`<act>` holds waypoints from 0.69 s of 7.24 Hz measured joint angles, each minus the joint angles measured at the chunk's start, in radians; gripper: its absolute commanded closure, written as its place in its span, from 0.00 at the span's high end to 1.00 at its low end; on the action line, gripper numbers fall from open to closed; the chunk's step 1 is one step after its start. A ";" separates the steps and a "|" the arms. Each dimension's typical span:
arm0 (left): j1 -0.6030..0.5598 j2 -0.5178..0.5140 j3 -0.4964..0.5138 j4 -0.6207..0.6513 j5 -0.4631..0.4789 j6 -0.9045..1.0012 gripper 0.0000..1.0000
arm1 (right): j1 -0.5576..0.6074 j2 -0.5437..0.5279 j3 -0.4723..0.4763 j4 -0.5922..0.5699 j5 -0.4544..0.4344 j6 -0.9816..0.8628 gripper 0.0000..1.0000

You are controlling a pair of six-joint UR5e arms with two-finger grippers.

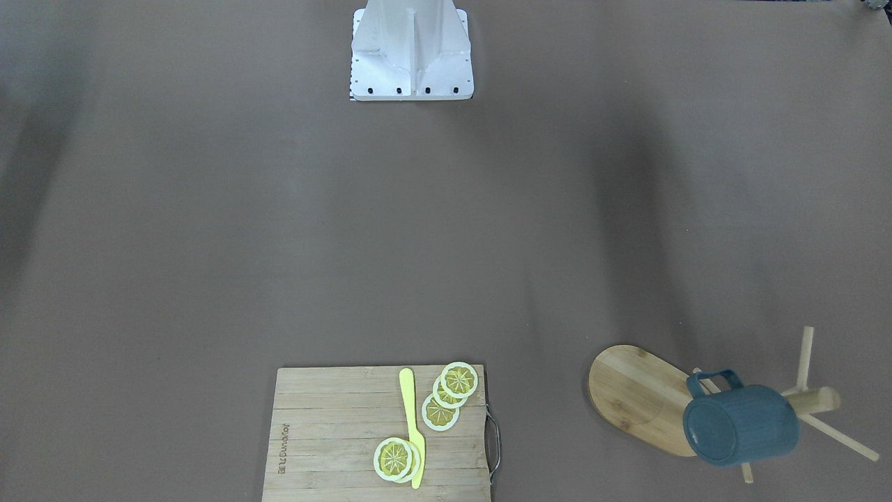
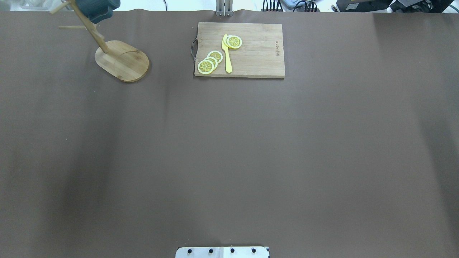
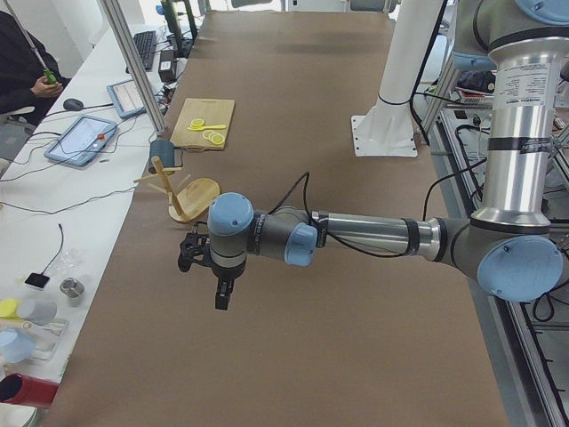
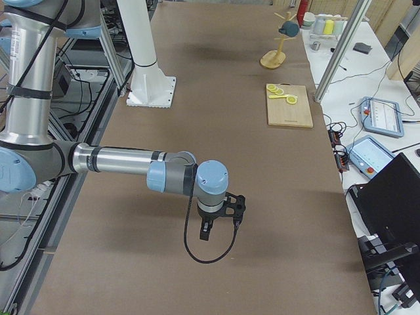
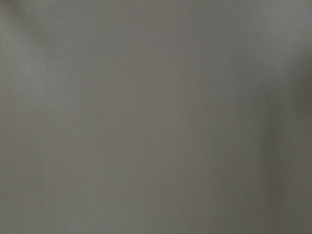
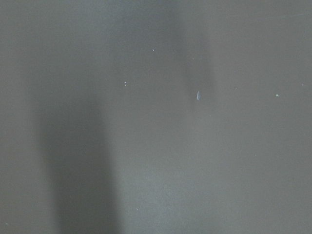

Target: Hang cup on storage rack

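The slate-blue cup (image 1: 740, 425) hangs by its handle on a peg of the bamboo storage rack (image 1: 634, 397), its bottom facing the front camera. Both stand at the table's far left corner in the overhead view, the cup (image 2: 96, 8) above the rack's oval base (image 2: 122, 61). My left gripper (image 3: 221, 302) shows only in the exterior left view, well away from the rack (image 3: 196, 191); I cannot tell whether it is open or shut. My right gripper (image 4: 205, 235) shows only in the exterior right view, far from the cup (image 4: 289, 28); I cannot tell its state either. Both wrist views show only bare table.
A slatted cutting board (image 2: 251, 53) with lemon slices (image 2: 209, 61) and a yellow knife (image 2: 227, 53) lies at the far middle edge. The white robot pedestal (image 1: 412, 52) stands on the robot's side. Operators' desks with tablets (image 3: 80, 138) run beyond the far edge.
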 measured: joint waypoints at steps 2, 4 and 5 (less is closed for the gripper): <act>0.005 0.009 0.008 0.003 0.030 0.000 0.98 | 0.000 -0.002 -0.001 0.000 0.028 0.000 1.00; 0.020 0.005 0.007 0.028 0.035 -0.001 0.98 | 0.000 -0.003 0.001 0.002 0.046 0.000 1.00; 0.027 0.003 0.003 0.040 0.037 -0.001 0.98 | 0.000 -0.003 0.001 0.002 0.049 0.000 1.00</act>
